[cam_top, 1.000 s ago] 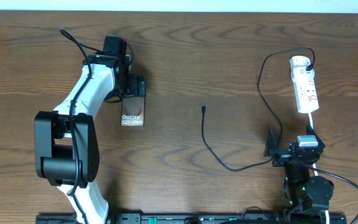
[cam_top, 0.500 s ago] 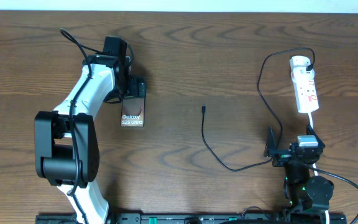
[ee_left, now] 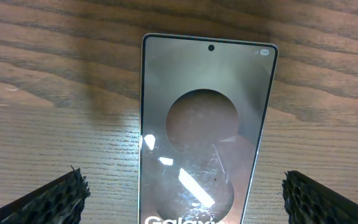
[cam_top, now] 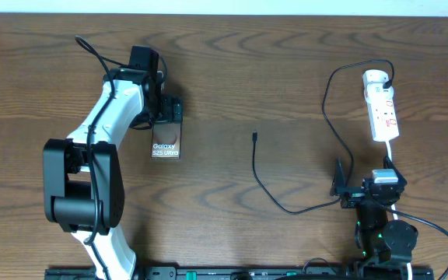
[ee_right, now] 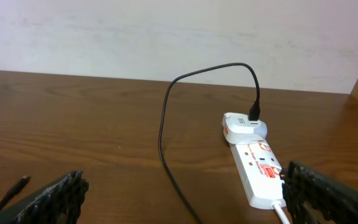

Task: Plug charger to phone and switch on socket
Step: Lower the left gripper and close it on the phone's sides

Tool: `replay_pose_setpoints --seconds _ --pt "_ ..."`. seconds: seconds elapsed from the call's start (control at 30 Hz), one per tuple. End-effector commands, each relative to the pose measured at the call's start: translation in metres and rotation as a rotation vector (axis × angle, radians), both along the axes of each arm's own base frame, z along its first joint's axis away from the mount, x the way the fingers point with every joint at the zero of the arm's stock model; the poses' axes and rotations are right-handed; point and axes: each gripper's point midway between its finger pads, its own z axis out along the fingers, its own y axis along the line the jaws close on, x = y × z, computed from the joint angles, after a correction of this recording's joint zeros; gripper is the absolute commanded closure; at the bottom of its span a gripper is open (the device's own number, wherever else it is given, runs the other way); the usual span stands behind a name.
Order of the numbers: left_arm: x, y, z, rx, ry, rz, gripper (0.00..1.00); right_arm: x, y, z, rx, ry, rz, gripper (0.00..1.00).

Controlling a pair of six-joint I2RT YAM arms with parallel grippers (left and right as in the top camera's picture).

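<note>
The phone (cam_top: 166, 145) lies flat and face up on the bench (cam_top: 286, 70), left of centre. The left end effector (ee_left: 182, 196) is released, its fingers (ee_left: 55, 199) spread either side of the phone without touching it. The charger (cam_top: 255, 155) ends loose mid-bench, well apart from the phone. The socket (cam_top: 381, 105) lies at the far right, with the right end effector (ee_right: 182, 199) released and empty.

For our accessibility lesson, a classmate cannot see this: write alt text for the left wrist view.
A phone showing a round graphic and the top of white "Galaxy" lettering lies flat on a wooden table. The left gripper is open, its black fingertips at the bottom corners, either side of the phone, not touching it.
</note>
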Motion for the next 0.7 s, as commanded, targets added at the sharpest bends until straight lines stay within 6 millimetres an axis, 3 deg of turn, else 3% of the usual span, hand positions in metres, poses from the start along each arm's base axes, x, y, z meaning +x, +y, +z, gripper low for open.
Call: replay_pose_setpoints --seconds 0.0,0.67 --pt "0.0046 0.0021 0.0034 0.015 -0.010 0.011 0.02 -0.0003 0.0000 -0.0002 -0.010 -0.001 -0.002 0.01" --pt "0.0084 0.0022 0.0041 0.016 -0.026 0.012 0.02 -0.0003 0.0000 -0.0002 -0.010 -0.001 -0.002 0.01"
